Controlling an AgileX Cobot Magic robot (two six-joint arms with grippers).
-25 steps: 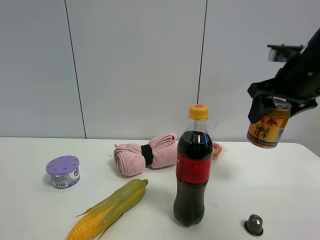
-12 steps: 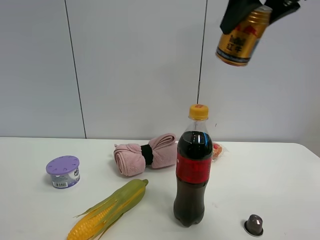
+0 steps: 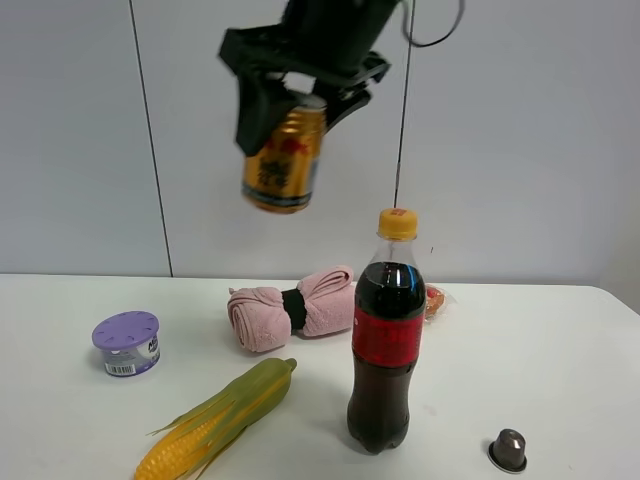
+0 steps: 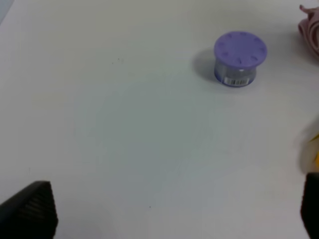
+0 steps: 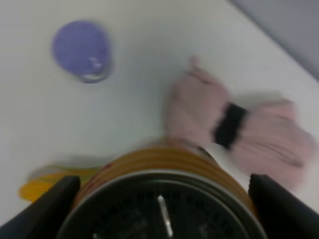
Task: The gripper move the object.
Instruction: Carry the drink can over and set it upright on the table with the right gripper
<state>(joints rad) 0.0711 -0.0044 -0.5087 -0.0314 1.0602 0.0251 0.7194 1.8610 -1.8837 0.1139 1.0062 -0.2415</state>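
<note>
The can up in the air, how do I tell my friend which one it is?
Find the tall cola bottle on the white table, then look up and left of it, above the pink towel. The gold can hangs there in the right gripper, the only thing off the table.

A pale grey wall (image 3: 70, 130) is rising behind, dark seams (image 3: 152, 150) running down it. A white table (image 3: 560, 360) is spreading below.
</note>
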